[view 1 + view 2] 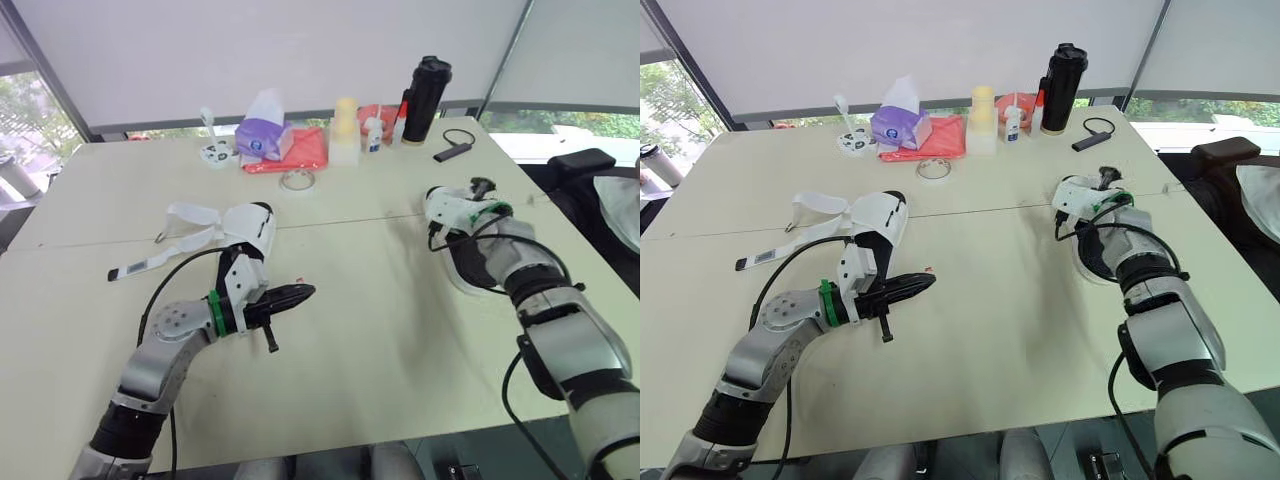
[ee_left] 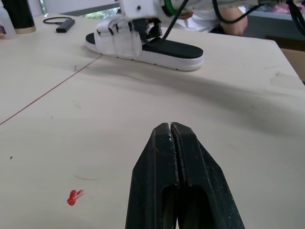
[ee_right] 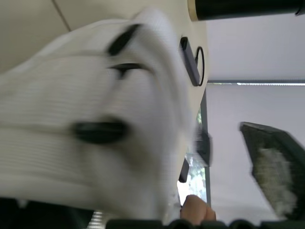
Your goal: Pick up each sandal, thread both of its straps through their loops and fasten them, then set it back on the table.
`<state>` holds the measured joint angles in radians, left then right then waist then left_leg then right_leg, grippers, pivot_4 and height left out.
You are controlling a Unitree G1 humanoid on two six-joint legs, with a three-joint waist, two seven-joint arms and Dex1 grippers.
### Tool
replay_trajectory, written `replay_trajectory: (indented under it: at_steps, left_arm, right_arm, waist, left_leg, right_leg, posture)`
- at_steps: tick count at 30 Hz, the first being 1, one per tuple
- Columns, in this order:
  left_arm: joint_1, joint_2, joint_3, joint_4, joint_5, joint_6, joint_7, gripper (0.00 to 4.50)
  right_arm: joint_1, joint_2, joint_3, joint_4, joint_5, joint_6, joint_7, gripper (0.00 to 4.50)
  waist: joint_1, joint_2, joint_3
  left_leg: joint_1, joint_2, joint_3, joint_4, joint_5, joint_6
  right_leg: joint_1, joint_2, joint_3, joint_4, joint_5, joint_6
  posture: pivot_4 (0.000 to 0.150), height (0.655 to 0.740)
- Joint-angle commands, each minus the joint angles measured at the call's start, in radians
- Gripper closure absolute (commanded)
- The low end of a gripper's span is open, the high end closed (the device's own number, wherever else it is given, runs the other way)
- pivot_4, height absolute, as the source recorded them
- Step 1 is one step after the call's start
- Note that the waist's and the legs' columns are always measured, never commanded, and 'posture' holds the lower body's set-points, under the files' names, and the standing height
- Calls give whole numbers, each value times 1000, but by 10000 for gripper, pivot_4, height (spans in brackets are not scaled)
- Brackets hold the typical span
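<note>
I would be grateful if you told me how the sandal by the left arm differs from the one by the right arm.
The left sandal's straps lie loose, splayed out over the table; the right sandal's straps are closed across its footbed. The left sandal lies untouched, apart from the shut, empty left claw; the right sandal has the right claw at its straps. Both are white with black footbeds and rest on the table.

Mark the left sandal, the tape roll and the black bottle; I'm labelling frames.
left sandal (image 1: pixel 880 215): right eye view, white upper
tape roll (image 1: pixel 934 178): right eye view, near rim
black bottle (image 1: pixel 1060 95): right eye view, middle of body
</note>
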<state>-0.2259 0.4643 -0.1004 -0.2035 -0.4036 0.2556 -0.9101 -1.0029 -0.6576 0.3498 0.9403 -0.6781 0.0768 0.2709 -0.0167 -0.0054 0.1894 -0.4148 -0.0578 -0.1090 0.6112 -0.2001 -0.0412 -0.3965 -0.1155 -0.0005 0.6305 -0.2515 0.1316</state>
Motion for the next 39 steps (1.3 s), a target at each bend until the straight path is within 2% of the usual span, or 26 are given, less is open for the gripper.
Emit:
replay_trajectory:
  at_steps: [1, 3, 5, 9, 12, 23, 35, 39]
  left_arm:
    - [5, 2, 12, -37, -6, -12, 4, 45000]
    - [7, 4, 15, -37, -7, -11, 5, 45000]
    - [8, 4, 15, -37, -8, -11, 5, 45000]
    - [1, 3, 14, -31, -8, -10, 4, 45000]
    - [-5, 4, 15, -26, -9, -10, 2, 45000]
    - [-18, -1, 11, -15, -4, -15, -2, 45000]
    - [-10, -2, 10, -25, -1, -16, 7, 45000]
    - [-8, -1, 11, -29, -1, -16, 9, 45000]
  right_arm:
    - [105, -73, -28, -258, 59, 52, 211, 650]
    - [205, -134, -57, -478, 107, 101, 359, 650]
    - [269, -164, -83, -617, 135, 153, 436, 650]
    - [353, -206, -155, -852, 200, 267, 568, 650]
    - [368, -227, -188, -926, 223, 310, 602, 650]
    - [242, -164, -131, -657, 159, 160, 356, 650]
    - [14, -186, 9, -191, 4, -157, 130, 650]
    - [45, -201, -43, -242, 97, -151, 245, 650]
  waist:
    - [0, 0, 0]
    - [4, 0, 0]
    - [2, 0, 0]
    - [-1, 0, 0]
    - [-1, 0, 0]
    - [2, 0, 0]
    - [-2, 0, 0]
    - [-1, 0, 0]
  left_leg:
    - [0, 0, 0, 0, 0, 0]
    - [0, 0, 0, 0, 0, 0]
    - [0, 0, 0, 0, 0, 0]
    - [0, 1, 0, 0, 0, 0]
    - [0, 1, 0, 1, 0, 0]
    - [0, 1, 1, 2, 0, 0]
    - [-1, 0, 2, 1, 0, 0]
    - [-1, 0, 1, 1, 0, 0]
  right_leg:
    - [0, 0, 0, 0, 0, 0]
    - [0, 0, 0, 0, 0, 1]
    - [0, 0, 0, 0, -1, 1]
    - [0, 0, 0, 0, -1, 1]
    - [0, 0, 0, 0, -1, 1]
    - [0, -1, 0, 0, -2, -2]
    - [-1, -1, 0, 0, -2, -2]
    - [-1, -1, 0, 0, -2, -1]
  posture:
    - [1500, 7400]
    - [1500, 7400]
    - [1500, 7400]
    - [1500, 7400]
    - [1500, 7400]
    - [1500, 7400]
    - [1500, 7400]
    - [1500, 7400]
